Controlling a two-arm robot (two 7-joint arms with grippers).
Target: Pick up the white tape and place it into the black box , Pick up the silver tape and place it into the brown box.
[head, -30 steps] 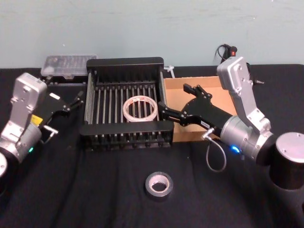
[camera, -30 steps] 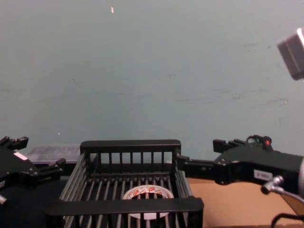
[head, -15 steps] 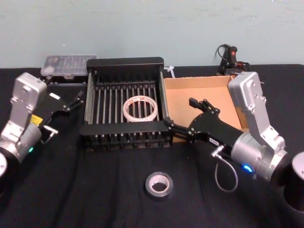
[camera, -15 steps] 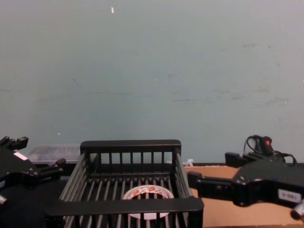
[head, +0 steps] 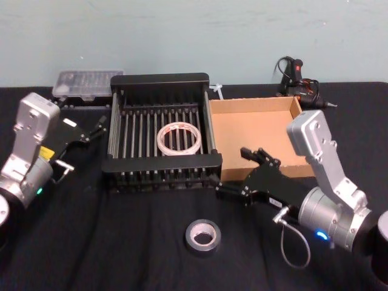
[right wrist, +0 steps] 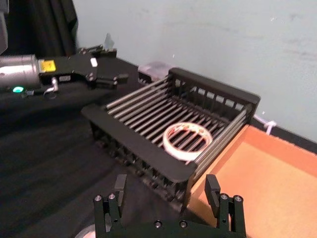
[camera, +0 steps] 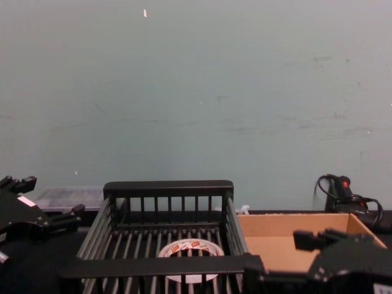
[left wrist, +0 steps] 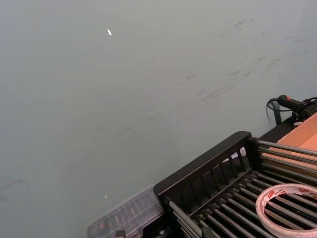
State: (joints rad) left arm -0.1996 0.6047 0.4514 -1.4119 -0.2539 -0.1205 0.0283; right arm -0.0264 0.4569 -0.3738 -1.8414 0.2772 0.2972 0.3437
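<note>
A black-covered counter (head: 91, 242) holds two containers side by side. The black box (head: 160, 162), a slatted crate, sits at the centre; the white tape (head: 179, 138) lies flat on its floor bars, red print visible around the ring. Touching the crate's right side is the brown box (head: 260, 106), a shallow cardboard tray.

The silver tape (head: 202, 236) lies flat on the counter, in front of the crate and apart from it.

The right gripper (head: 233, 173) reaches in from the right, hanging at the crate's front right corner, where the crate and the tray meet. Its fingers are spread wide and hold nothing. The silver tape lies nearer the robot than the gripper and a little to its left, not touching it.

The left gripper (head: 100, 127) is parked left of the crate, its fingers parted and free of any object. A clear plastic case (head: 88, 82) sits behind it by the wall.
</note>
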